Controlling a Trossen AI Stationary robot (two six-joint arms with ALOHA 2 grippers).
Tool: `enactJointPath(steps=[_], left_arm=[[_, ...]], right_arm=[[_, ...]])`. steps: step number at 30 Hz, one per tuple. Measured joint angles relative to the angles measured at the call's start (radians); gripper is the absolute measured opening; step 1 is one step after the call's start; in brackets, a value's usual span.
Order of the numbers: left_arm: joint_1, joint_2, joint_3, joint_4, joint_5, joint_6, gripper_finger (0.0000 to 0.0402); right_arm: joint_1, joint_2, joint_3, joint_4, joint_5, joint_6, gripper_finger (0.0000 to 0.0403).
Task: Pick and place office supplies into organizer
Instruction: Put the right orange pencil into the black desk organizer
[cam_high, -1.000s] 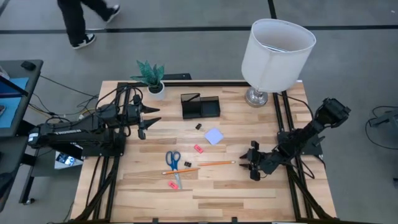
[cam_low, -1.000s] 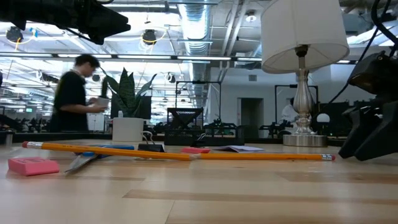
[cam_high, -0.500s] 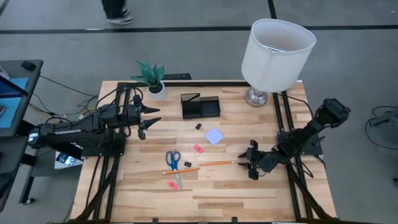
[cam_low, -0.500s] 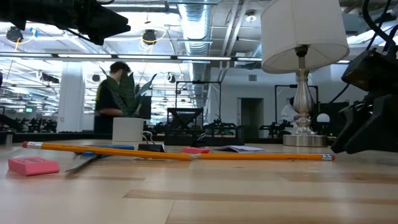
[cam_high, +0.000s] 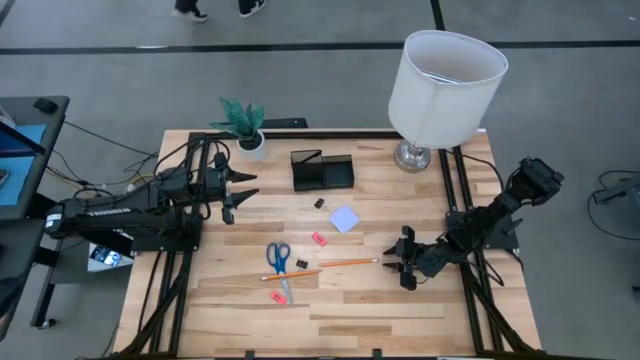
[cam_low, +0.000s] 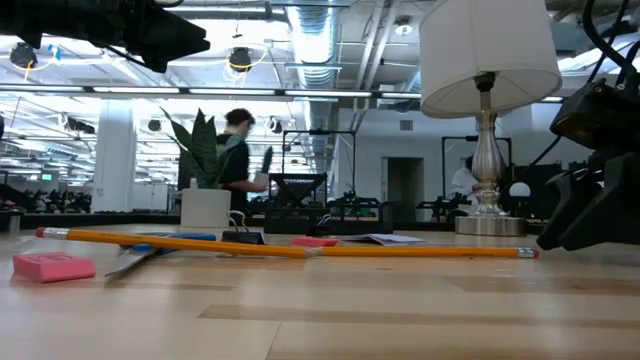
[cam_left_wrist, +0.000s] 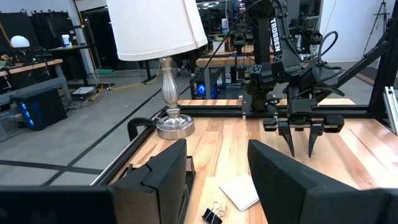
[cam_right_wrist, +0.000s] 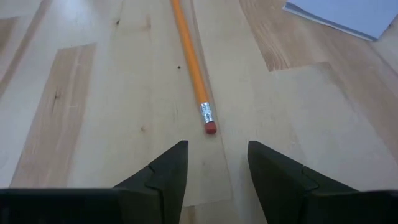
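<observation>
An orange pencil (cam_high: 348, 262) lies on the table, its eraser end (cam_right_wrist: 210, 127) just ahead of my right gripper (cam_right_wrist: 214, 169). That gripper (cam_high: 393, 262) is open, low over the table's right part, with nothing between its fingers. A second orange pencil (cam_high: 292, 273) lies left of the first, across the blue-handled scissors (cam_high: 280, 262). Pink erasers (cam_high: 319, 239) (cam_high: 277, 297), black clips (cam_high: 320, 203) (cam_high: 302, 264) and the lavender note pad (cam_high: 344, 219) lie loose. The black organizer (cam_high: 322, 170) stands at the far middle. My left gripper (cam_high: 236, 190) waits open, held level above the table's left part.
A white-shaded lamp (cam_high: 445, 85) stands at the far right corner, and a white plant pot (cam_high: 250, 140) at the far left. Black frame rails (cam_high: 455, 185) run along the table's sides. Bare wood lies near the front edge (cam_high: 330, 320). A person (cam_low: 240, 150) walks in the room behind.
A person beyond the table's far edge has walked toward the right. My right gripper has moved slightly; the left one and the things on the table have kept still.
</observation>
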Motion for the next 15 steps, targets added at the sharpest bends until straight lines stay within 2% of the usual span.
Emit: enactJointPath(steps=[10, 15], left_arm=[[0.000, 0.000, 0.000, -0.019, 0.000, 0.000, 0.0165], [0.000, 0.000, 0.000, -0.020, 0.000, 0.000, 0.0165]], right_arm=[[-0.011, 0.112, 0.057, 0.013, 0.021, 0.000, 0.0163], [-0.026, 0.128, 0.075, 0.011, 0.014, -0.017, 0.0163]])
